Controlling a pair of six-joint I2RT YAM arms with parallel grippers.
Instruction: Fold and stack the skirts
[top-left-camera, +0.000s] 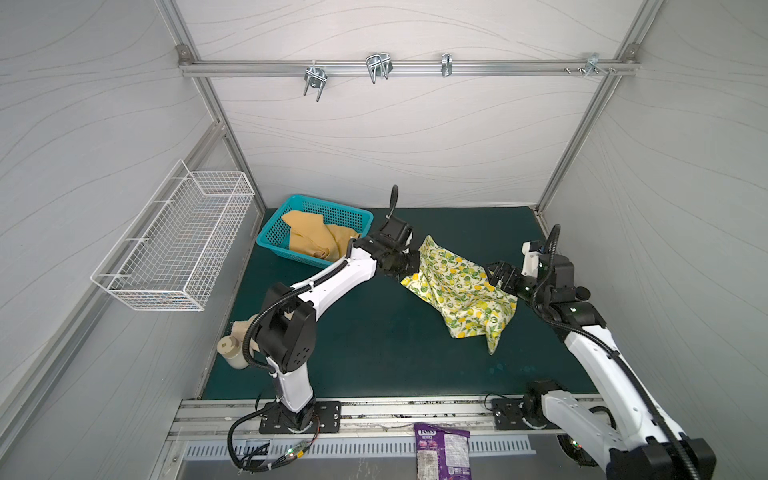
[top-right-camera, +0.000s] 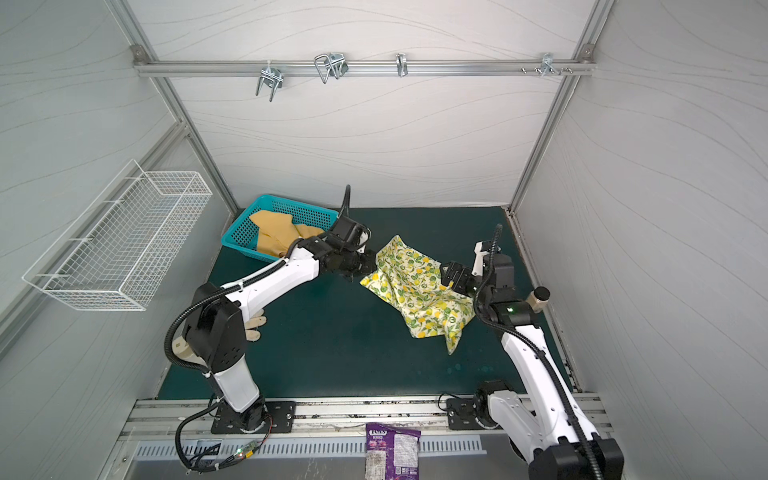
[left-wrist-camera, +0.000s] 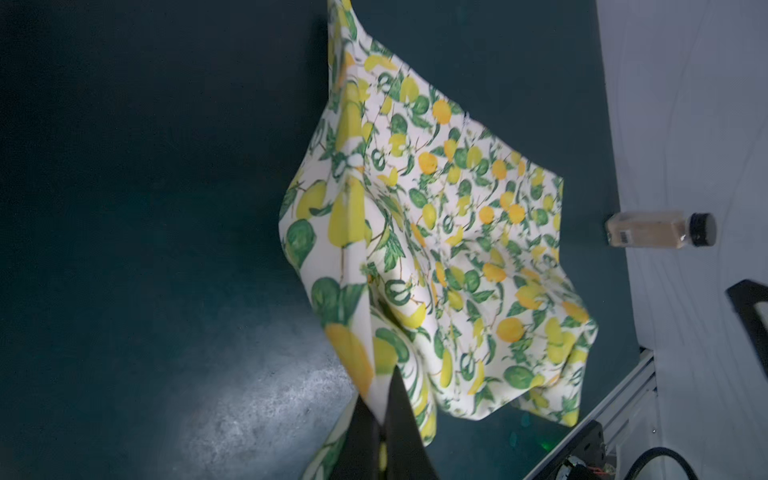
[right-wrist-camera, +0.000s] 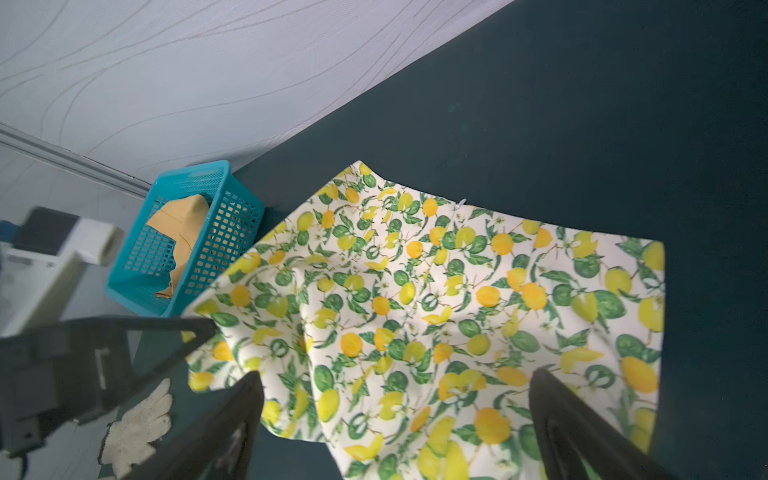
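The white skirt with lemons and leaves (top-left-camera: 461, 291) (top-right-camera: 419, 295) lies rumpled on the green mat (top-left-camera: 374, 353), right of the middle in both top views. My left gripper (top-left-camera: 409, 266) (left-wrist-camera: 382, 399) is shut on its far left corner, and the cloth rises to the jaws there (left-wrist-camera: 457, 232). My right gripper (top-left-camera: 496, 274) (right-wrist-camera: 395, 374) hovers open over the skirt's right edge with the print (right-wrist-camera: 436, 299) showing between its fingers. The mustard-yellow skirt (top-left-camera: 311, 239) (right-wrist-camera: 183, 220) is bunched up in the teal basket.
The teal basket (top-left-camera: 270, 237) stands at the back left of the mat. A white wire basket (top-left-camera: 174, 245) hangs on the left wall. A cream bottle (top-left-camera: 232, 353) and beige glove (top-left-camera: 241, 330) sit by the left arm's base. A black-capped bottle (top-right-camera: 538, 297) stands at the right edge, and a snack pack (top-left-camera: 442, 453) lies in front.
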